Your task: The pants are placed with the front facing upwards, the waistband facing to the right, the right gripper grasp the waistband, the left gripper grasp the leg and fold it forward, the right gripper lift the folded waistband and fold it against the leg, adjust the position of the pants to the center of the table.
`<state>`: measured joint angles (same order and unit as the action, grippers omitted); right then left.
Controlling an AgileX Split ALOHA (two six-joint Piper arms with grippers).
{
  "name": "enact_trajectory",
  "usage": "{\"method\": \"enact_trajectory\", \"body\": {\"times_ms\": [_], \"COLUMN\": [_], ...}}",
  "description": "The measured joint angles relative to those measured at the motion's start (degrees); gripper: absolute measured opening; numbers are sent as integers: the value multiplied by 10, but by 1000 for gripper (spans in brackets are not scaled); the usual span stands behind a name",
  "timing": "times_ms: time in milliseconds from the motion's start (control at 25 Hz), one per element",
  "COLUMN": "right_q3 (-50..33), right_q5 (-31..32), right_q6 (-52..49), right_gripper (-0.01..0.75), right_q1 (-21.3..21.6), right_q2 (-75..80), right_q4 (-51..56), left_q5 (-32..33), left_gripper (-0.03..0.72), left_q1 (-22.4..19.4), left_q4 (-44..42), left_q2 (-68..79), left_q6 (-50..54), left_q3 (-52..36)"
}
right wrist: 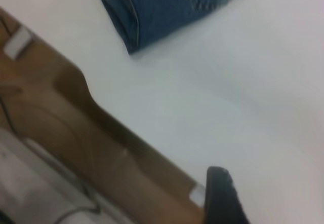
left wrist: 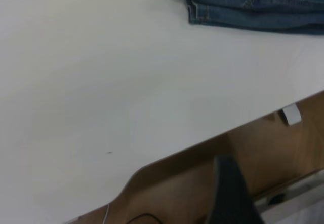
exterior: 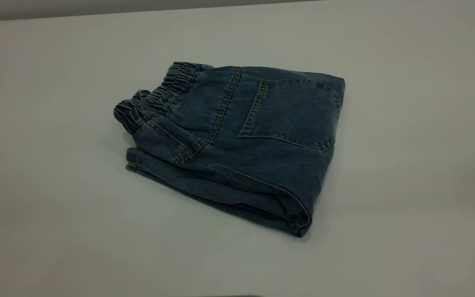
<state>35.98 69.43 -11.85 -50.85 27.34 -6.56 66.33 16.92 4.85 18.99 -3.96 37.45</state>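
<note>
The pants [exterior: 237,140] lie folded into a compact blue denim bundle near the middle of the table [exterior: 56,214], with a patch back pocket [exterior: 291,111] facing up. The ruffled waistband [exterior: 155,99] is at the bundle's left end, resting over the leg hem. Neither gripper appears in the exterior view. In the left wrist view only a black tip of the left gripper [left wrist: 230,193] shows, out past the table's edge and far from the pants' hem corner [left wrist: 253,6]. The right gripper [right wrist: 220,196] shows as a black tip at the table edge, apart from the pants' folded corner [right wrist: 162,6].
White table surface surrounds the pants on all sides. Both wrist views show the table's edge [left wrist: 202,145] with brown floor below it. A small white tag [left wrist: 291,114] and a thin cable [right wrist: 10,107] lie off the table.
</note>
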Motion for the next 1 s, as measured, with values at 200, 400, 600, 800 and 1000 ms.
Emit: {"method": "enact_trajectory", "body": {"times_ms": [200,400,600,800,1000], "right_q3": [-46,-84,-85,-85,-85], "right_q5": [-25,-46,-47,-45,-45], "right_q6": [-4,-4,-4,-4,-4], "right_gripper": [388,388,388,388,387], "right_q1": [0,0,0,0,0], "right_q2": [-74,-120,-127,-127,-127], "right_q4": [-3,-6,-6,-4,-4], "left_q5": [-2,-20,-21,-21,-21], "left_gripper": [381,381,381,381,381], "left_q1": [0,0,0,0,0], "left_q4": [0,-1,-2,-2,-2], "left_q2": [-40,-51,-51,-51,-51], "left_q6": [1,0,0,0,0], "left_q3": [-33,-83,-92,-92,-92]}}
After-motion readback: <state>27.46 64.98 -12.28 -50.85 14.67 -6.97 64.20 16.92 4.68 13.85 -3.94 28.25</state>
